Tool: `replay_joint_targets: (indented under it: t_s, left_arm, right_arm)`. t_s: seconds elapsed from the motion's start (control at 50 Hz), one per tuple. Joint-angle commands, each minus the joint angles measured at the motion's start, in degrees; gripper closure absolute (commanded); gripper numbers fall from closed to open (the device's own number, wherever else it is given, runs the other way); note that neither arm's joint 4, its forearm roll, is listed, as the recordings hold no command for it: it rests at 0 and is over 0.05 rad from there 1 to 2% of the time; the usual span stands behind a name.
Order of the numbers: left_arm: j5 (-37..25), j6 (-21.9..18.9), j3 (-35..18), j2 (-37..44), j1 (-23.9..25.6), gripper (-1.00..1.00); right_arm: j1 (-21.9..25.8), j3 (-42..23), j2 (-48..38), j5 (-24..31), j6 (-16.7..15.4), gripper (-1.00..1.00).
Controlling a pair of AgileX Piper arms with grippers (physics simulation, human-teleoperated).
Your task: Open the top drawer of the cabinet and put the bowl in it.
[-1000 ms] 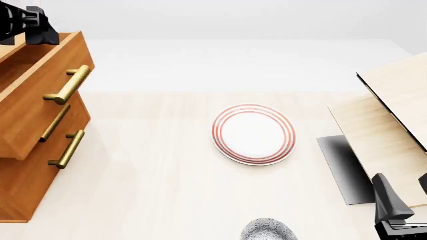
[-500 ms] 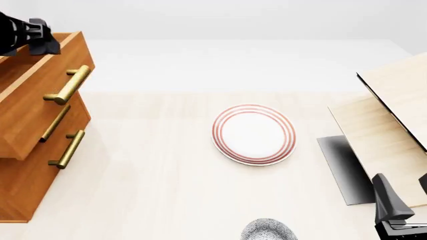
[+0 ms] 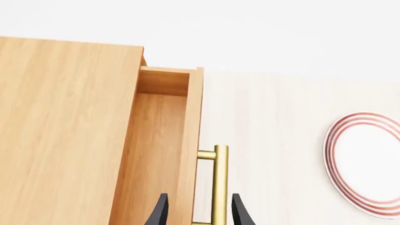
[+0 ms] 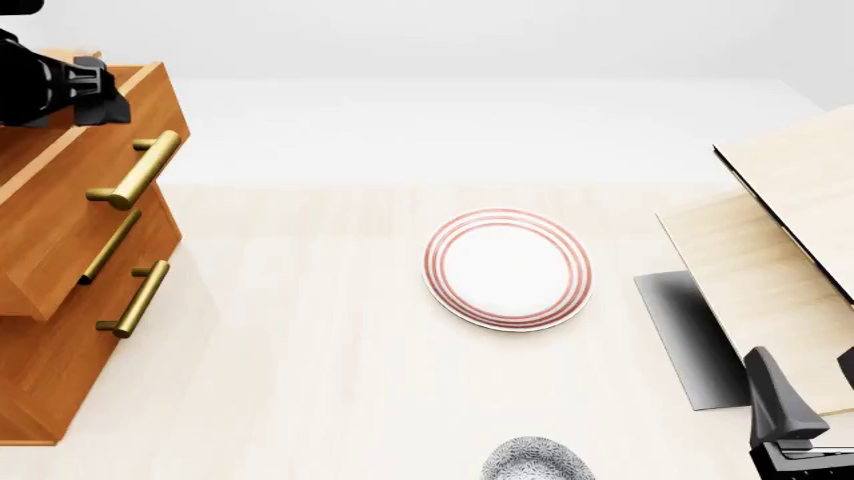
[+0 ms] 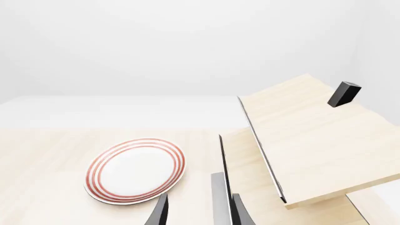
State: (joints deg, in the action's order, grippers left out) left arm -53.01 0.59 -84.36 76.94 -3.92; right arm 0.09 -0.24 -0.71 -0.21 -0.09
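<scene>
The bowl (image 4: pixel 537 460), white with dense blue-grey speckles, sits at the table's near edge, at about nine o'clock from the right gripper (image 5: pixel 198 210), whose fingers hang parted, gripping nothing. Farther off at ten o'clock, the left gripper (image 3: pixel 198 210) hovers spread over the pulled-out top drawer (image 4: pixel 83 190), seemingly clear of its handle (image 3: pixel 218 185).

Pale wood table (image 4: pixel 334 380) (even, soft light), plain white backdrop, light-wood boards (image 4: pixel 787 240) at right.
</scene>
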Motion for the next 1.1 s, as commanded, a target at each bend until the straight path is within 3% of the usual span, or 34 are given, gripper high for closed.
replay_joint_targets:
  t_s: [0.02,0.74,1.1]
  left_arm:
    - [1.68,-0.14,1.48,0.89,-0.32,-1.0]
    - [4.14,-0.1,3.45,3.54,0.88,-1.0]
    - [0.98,0.79,1.84,2.77,7.9,-1.0]
  right_arm:
    - [-0.01,0.03,0.18,0.05,0.01,-1.0]
    - [-0.02,0.03,0.17,0.05,0.01,-1.0]
    - [-0.04,0.03,0.12,0.05,0.04,-1.0]
